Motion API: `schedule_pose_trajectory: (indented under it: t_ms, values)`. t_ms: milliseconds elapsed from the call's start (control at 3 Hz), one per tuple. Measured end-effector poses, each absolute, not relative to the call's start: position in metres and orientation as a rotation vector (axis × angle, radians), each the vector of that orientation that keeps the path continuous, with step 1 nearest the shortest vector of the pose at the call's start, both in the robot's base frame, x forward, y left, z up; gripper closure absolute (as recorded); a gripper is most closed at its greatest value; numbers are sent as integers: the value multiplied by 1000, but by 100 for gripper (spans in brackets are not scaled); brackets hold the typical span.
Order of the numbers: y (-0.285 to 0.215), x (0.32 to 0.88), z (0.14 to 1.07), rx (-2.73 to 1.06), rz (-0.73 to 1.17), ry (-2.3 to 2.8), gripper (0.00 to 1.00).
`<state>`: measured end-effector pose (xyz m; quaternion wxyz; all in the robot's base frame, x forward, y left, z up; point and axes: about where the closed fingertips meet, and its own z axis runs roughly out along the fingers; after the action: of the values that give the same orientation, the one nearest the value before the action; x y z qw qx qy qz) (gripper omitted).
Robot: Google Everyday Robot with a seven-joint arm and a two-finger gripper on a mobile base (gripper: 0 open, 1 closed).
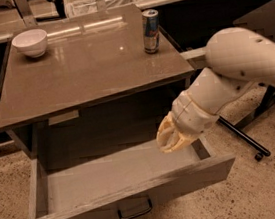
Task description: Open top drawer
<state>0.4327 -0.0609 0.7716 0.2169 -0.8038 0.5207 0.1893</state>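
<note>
Top drawer stood pulled well out below the worktop. Gripper hung over its right side, near the wall; grip state couldn't be told.

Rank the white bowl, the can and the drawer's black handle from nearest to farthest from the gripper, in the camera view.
The gripper hangs over the open top drawer's right side.
1. Black handle, on the drawer front.
2. Can, back right of the tabletop.
3. White bowl, back left corner.
</note>
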Motion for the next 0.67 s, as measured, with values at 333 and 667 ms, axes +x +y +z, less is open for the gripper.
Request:
schedule_pose_trajectory:
  t_ms: [333, 667]
  values:
    - [-65, 430, 778, -2190, 533, 1444, 81]
    - [-64, 430, 777, -2195, 532, 1443, 58]
